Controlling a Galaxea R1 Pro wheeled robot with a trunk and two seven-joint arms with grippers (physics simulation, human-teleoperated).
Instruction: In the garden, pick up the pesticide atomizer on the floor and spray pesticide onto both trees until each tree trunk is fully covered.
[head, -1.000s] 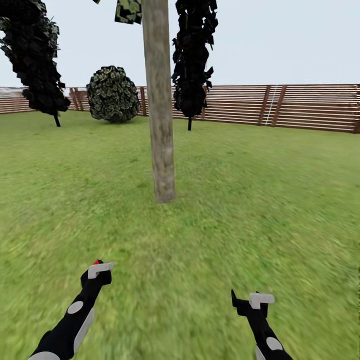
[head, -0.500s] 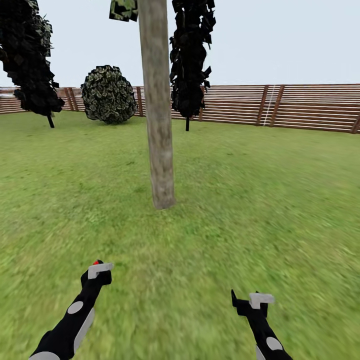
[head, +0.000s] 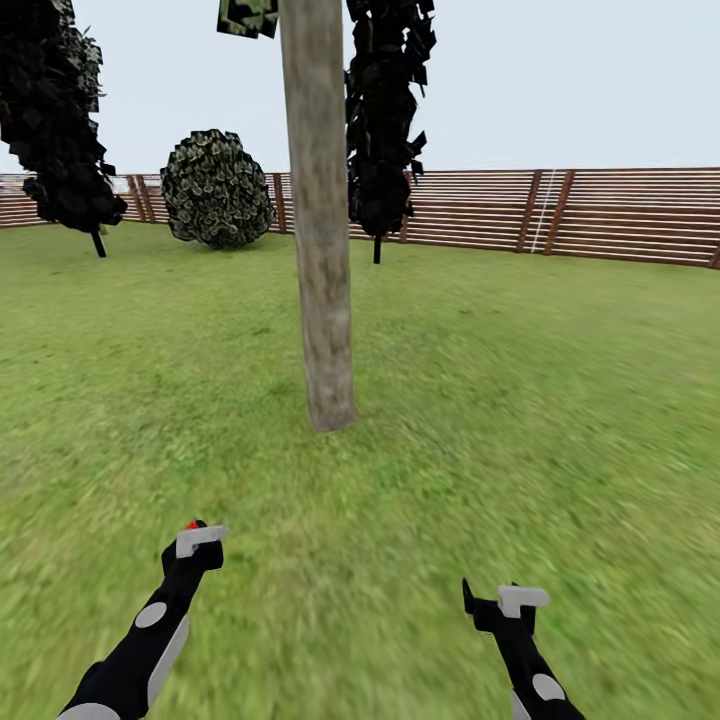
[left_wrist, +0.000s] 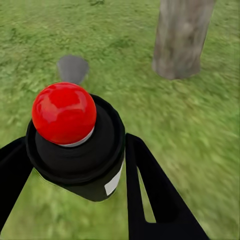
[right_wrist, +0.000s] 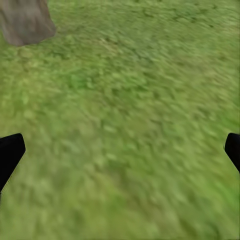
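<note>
head view: a thick pale tree trunk (head: 325, 230) is seen standing upright on the grass lawn (head: 520, 400), ahead of the robot and slightly toward its left side. the left gripper (head: 198, 540) is nearer to it than the right gripper (head: 505, 600); both are held low over the grass, well apart from the bark. a red tip is glimpsed at the left gripper. no white specks can be made out on the trunk. slim black-leaved trees (head: 60, 120), a round bush (head: 218, 188) and a slatted wooden fence (head: 600, 215) are seen behind.

left wrist view: the pesticide atomizer (left_wrist: 75, 142), a black body with a red cap (left_wrist: 64, 112), is clamped between the left gripper's black fingers (left_wrist: 150, 195). its long axis runs across the fingers. the trunk's base (left_wrist: 181, 40) lies ahead of the atomizer and off to one side, not squarely in line with it, so it is judged that the left arm must be turned toward the trunk and brought nearer before spraying.

right wrist view: the right gripper's fingertips (right_wrist: 10, 155) are spread wide with nothing between them, only grass beneath. the trunk base (right_wrist: 25, 20) is caught at the frame's corner, well apart from this gripper.
</note>
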